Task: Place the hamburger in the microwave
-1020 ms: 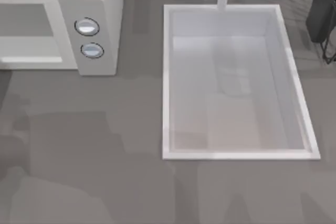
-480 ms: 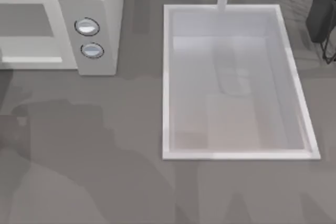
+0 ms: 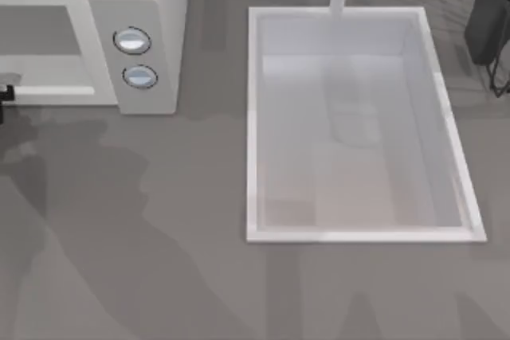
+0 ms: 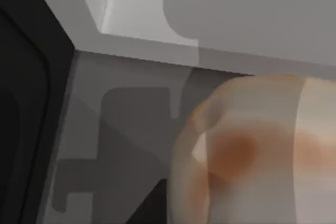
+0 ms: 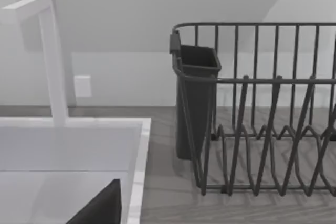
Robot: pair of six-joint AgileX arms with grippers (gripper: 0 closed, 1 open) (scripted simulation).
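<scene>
One risk was the hamburger (image 4: 252, 156), carried close under the left hand (image 3: 5, 93) whose grip I cannot tell, striking the microwave (image 3: 151, 5) frame at nine o'clock.

A white sink basin (image 3: 253, 117) is set in the grey counter (image 3: 159, 260), right of centre. A white faucet (image 5: 50, 51) stands at its far rim. A dark dish rack (image 5: 262, 114) stands beside the sink, with a cup-like holder (image 5: 194, 98) on its near end.

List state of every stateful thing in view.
microwave: door open, no hamburger seen in the cavity
hamburger: close under the left wrist camera, by the microwave's opening
sink: basin empty
dish rack: empty
left gripper: at the microwave's front
</scene>
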